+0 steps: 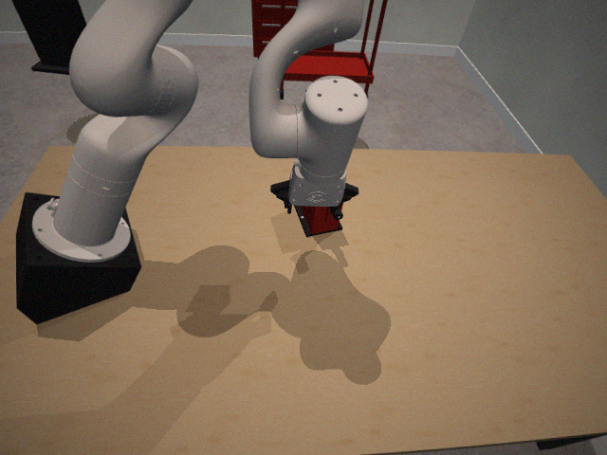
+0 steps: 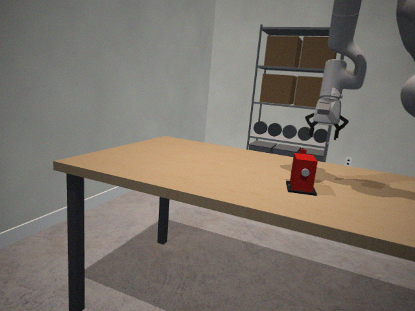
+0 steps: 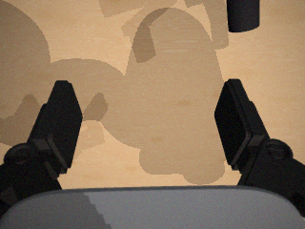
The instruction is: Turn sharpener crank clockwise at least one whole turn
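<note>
Red plastic marked the pencil sharpener [image 2: 303,173], which stood upright on its dark base plate [image 2: 312,192], fixed to the wooden table [image 2: 187,167] toward the far side of the top. In the exterior view a small red piece [image 2: 303,151] stood up past the sharpener's roof, which I took to be the top end of the crank's arm, though the crank end faced away from that camera. A grey disc [image 2: 305,172] sat on the face turned toward the viewer.

Above the sharpener, and well apart from it, hung the gripper [image 2: 325,131], pointed downward. Its fingers were spread to their full width with nothing between them; the wrist view showed only shadowed table between the pads, plus a dark cylinder [image 3: 243,14] at the upper right edge, possibly the knob seen from above, but I could not tell. From the top view the wrist covered most of the sharpener [image 1: 321,220], so only its near end showed below the gripper.

Judged from this, none of the turning was done: the knob looked unmoved from its start, no grip was made, and the whole clockwise turn remained. What was left seemed to be descending to the knob, pinching it from opposite sides, and carrying it round the circle.
</note>
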